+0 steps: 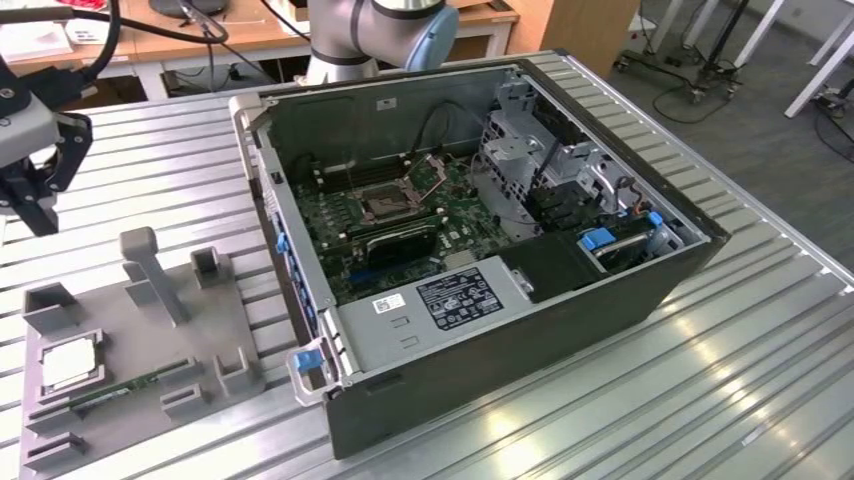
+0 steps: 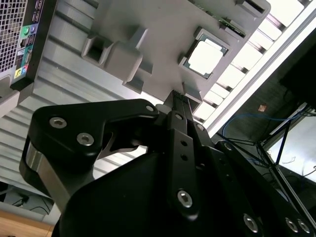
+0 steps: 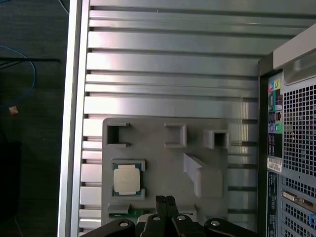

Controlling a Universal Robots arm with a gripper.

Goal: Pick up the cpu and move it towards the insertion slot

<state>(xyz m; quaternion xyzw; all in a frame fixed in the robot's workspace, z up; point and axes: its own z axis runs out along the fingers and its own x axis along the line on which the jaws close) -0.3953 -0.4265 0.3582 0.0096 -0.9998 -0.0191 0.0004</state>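
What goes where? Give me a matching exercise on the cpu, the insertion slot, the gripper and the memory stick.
1 cpu
2 insertion slot
3 gripper
4 memory stick

A on the motherboard inside the computer case
B shut, empty, in the air
C square recess of the grey tray
D long groove of the grey tray

Pairs: 1-C, 2-A, 3-B, 4-D

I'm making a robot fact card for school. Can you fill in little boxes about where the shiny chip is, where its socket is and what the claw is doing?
cpu: lying flat in its recess on the grey holder, not picked up
insertion slot: on the green board inside the open computer case
gripper: shut, holding nothing, up over the holder, apart from the cpu
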